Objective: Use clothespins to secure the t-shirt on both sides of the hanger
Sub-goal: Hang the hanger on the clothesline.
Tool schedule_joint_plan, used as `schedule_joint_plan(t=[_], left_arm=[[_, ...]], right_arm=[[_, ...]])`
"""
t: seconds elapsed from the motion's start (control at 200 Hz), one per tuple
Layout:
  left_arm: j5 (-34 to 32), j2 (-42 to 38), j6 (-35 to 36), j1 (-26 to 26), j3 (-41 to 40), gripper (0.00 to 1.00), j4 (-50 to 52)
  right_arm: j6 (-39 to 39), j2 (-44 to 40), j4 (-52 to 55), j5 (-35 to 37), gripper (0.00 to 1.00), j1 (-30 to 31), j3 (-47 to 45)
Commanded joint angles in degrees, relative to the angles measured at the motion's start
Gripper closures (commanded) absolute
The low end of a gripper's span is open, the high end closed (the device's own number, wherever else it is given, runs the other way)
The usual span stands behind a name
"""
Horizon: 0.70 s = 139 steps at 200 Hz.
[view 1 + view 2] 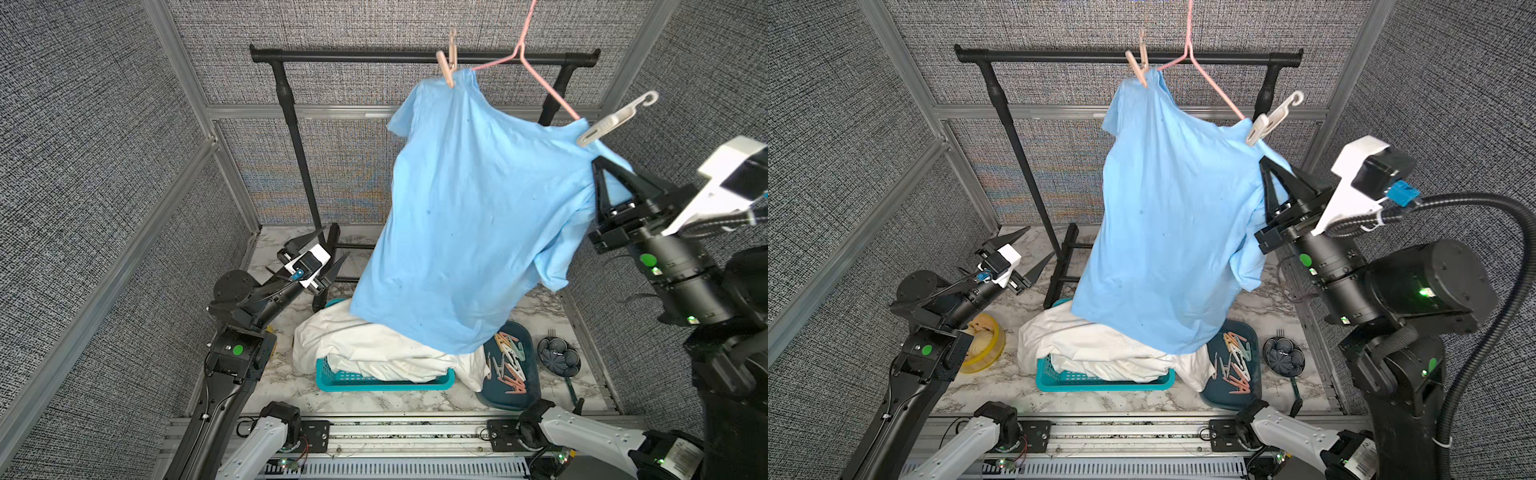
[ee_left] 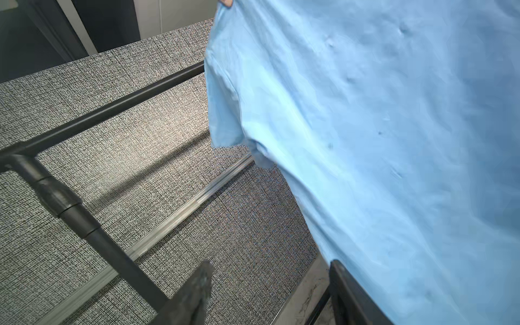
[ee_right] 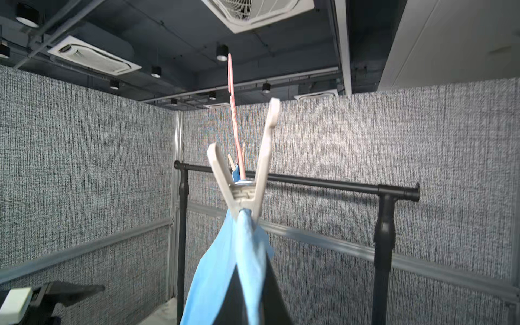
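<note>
Pink pin (image 1: 448, 66) and white pin (image 1: 611, 120) grip the shirt (image 1: 465, 216) at both shoulders of the hanger (image 1: 548, 86), the right jaws clamped on cloth just below the white one, the left jaws wide and empty; if released, the apparently unhooked hanger could fall.

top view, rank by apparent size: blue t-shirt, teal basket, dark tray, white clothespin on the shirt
1. t-shirt
2-3. teal basket and dark tray: unsure, cloth hides much of the basket
4. white clothespin

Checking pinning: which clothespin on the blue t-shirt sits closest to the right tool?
The white plastic clothespin with a hooked tip, right beside the right tool; the beige clothespin grips the blue t-shirt's far shoulder.
</note>
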<state>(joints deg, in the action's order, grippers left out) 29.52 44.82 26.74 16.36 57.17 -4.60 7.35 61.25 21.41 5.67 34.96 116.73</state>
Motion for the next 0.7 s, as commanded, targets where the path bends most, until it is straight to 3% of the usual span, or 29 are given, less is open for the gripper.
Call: schedule_joint_plan(t=[0.0,0.225,0.691], left_arm=[[0.5,-0.7,-1.5,-0.1,-1.0,0.34,0.6],[3.2,-0.8,-4.9,-0.1,-3.7,0.34,-0.4],[2.6,-3.2,-6.2,-0.1,-8.1,0.35,2.6]], right_arm=[[6.3,2.5,-2.1,2.5,1.00,0.1,4.3],[10.6,6.2,0.9,4.6,1.00,0.1,10.1],[9.0,-3.9,-5.9,12.5,1.00,0.1,-13.3]])
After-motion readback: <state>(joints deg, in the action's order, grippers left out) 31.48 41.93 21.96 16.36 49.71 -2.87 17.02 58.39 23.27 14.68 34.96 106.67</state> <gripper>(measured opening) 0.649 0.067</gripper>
